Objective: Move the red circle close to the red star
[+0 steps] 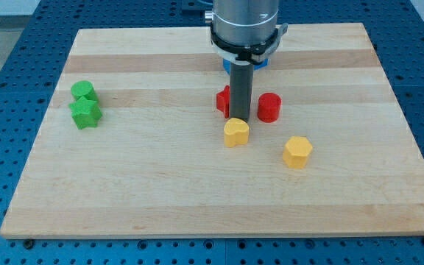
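Observation:
The red circle [269,107] stands near the board's middle, right of my rod. The red star [224,101] sits just left of the rod and is partly hidden by it. My tip [240,118] is between the two red blocks, just above the yellow heart [235,132]. The gap between the red circle and the red star is about the width of the rod plus a little.
A yellow hexagon [297,152] lies to the lower right of the yellow heart. Two green blocks [85,91] [85,112] sit together at the view's left. A blue block [227,65] is mostly hidden behind the arm. The wooden board [197,199] has blue table around it.

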